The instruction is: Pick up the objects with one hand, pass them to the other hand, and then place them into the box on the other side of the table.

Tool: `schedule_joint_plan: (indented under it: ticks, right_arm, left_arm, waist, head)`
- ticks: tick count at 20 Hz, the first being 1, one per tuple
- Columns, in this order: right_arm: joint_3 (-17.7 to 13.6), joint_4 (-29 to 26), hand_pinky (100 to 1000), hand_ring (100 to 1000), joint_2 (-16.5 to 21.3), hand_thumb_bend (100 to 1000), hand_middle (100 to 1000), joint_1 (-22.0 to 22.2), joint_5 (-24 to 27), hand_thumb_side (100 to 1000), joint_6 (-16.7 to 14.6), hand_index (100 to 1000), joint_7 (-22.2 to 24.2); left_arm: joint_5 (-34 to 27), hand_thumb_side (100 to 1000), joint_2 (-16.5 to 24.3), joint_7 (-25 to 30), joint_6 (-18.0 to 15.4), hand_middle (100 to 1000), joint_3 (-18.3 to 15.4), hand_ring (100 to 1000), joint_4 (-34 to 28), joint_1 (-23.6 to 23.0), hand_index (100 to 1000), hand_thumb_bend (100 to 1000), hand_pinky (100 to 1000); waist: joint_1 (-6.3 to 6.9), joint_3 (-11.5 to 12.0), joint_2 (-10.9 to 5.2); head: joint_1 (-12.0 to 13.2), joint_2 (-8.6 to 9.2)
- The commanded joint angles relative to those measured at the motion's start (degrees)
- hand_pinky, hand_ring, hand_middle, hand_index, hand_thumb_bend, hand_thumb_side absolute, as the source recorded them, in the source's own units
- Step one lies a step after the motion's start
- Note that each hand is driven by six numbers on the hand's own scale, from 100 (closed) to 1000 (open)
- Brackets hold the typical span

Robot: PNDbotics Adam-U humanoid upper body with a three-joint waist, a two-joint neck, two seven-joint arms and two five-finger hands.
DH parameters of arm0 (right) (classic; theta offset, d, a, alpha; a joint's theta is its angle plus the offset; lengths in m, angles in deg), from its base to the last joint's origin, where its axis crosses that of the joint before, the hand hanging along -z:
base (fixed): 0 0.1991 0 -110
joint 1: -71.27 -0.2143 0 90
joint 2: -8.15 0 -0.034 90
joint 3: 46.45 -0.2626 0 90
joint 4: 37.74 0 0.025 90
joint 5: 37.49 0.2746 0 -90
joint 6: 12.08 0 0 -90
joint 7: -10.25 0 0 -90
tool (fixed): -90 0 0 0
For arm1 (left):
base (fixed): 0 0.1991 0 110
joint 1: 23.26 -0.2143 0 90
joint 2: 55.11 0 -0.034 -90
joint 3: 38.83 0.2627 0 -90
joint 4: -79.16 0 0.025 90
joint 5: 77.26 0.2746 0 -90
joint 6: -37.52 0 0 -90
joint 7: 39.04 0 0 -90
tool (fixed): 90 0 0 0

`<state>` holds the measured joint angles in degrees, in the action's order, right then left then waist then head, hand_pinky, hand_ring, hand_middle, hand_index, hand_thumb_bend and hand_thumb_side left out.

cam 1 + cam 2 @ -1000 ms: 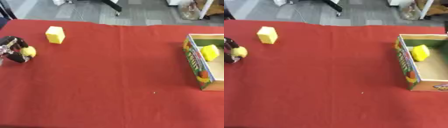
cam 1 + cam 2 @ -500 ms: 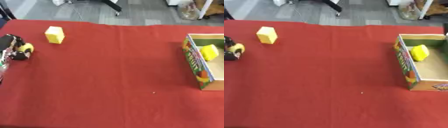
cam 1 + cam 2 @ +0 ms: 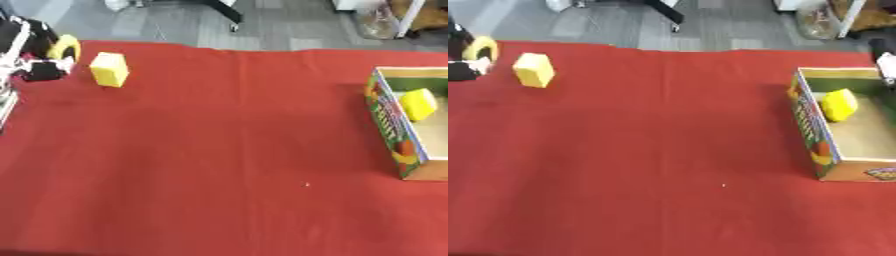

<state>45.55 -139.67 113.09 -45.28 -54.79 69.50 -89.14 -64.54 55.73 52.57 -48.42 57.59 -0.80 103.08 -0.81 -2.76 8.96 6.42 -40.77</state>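
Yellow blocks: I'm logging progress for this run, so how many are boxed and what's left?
One yellow foam block already lies inside the open cardboard box at the table's right. The left hand holds a small yellow object at the far left edge, not yet passed over. The right hand is just in view at the far right edge, by the box. A second yellow foam block sits untouched on the red cloth.

The left hand is mostly black, with pale silver-white segments along its fingers.

left hand | lifted higher | yellow object raised with it
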Motion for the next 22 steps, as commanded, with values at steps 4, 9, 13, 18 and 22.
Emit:
schedule_joint_plan:
  ticks: [4,9,13,18,22]
  right_arm:
    - [6.0,-5.94,674,638,-0.78,357,591,-5.6,-5.8,345,-4.17,877,6.91]
    - [12.69,-7.87,653,612,-3.11,351,565,-11.27,-6.45,331,-8.11,838,14.16]
    - [16.83,-7.69,644,604,-5.6,339,554,-14.88,-6.53,315,-10.83,826,19.11]
    - [19.55,-6.68,628,590,-7.81,327,540,-17.4,-6.44,302,-12.76,819,23.72]
    - [20.94,-5.81,624,586,-8.79,321,535,-18.51,-6.46,294,-13.88,817,26.66]
  left_arm:
    - [-17.55,100,-2.46,4.27,1.56,237,6.75,360,-11.56,1.46,311,100,557]
    - [-27.46,100,-6.15,9.19,4.04,242,12.15,371,-15.04,2.63,314,100,580]
    - [-32.26,100,-7.65,11.93,6.0,243,15.31,375,-16.5,3.51,315,100,589]
    - [-36.16,100,-8.59,13.76,7.78,245,17.91,378,-17.35,4.76,316,100,596]
    - [-38.06,100,-9.21,14.85,8.72,246,19.35,380,-17.94,5.52,317,100,601]
  waist:
    - [-0.02,-0.11,-2.26]
    - [-0.08,0.02,-2.37]
    - [-0.05,0.21,-2.35]
    - [-0.11,0.43,-2.3]
    - [-0.18,0.6,-2.21]
  head:
    - [-0.34,-0.26]
    - [-0.61,-0.42]
    - [-0.84,-0.57]
    - [-1.08,-0.72]
    - [-1.14,-0.83]
